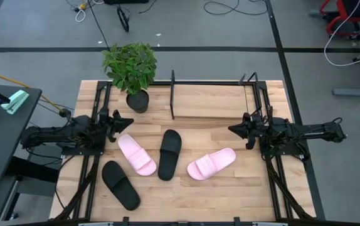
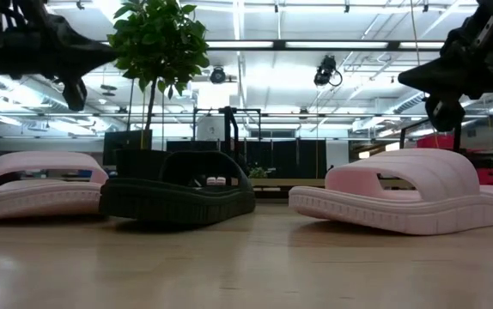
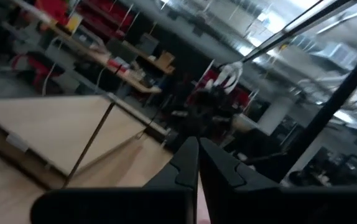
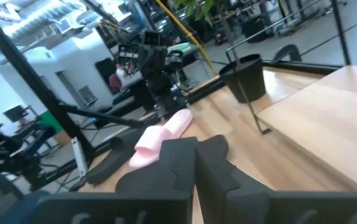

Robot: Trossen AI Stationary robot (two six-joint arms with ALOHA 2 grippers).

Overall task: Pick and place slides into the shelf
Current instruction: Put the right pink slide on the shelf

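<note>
Four slides lie on the wooden table, soles down: a pink one (image 1: pixel 136 154), a black one (image 1: pixel 169 154), a second pink one (image 1: pixel 211 164) and a second black one (image 1: pixel 120 184) nearer the front. The shelf (image 1: pixel 214 100) stands at the table's far edge, with a light wooden base and thin black end frames. My left gripper (image 1: pixel 128 121) hovers shut at the left side, above the table, pointing toward the middle; its fingers (image 3: pixel 194 163) meet. My right gripper (image 1: pixel 232 129) hovers shut at the right side, facing it. Neither holds anything.
A potted plant (image 1: pixel 132 66) stands at the far left of the table, beside the shelf's left end frame (image 1: pixel 172 94). Black arm mounting frames run along both table sides. Bare wood lies between the slides and the shelf.
</note>
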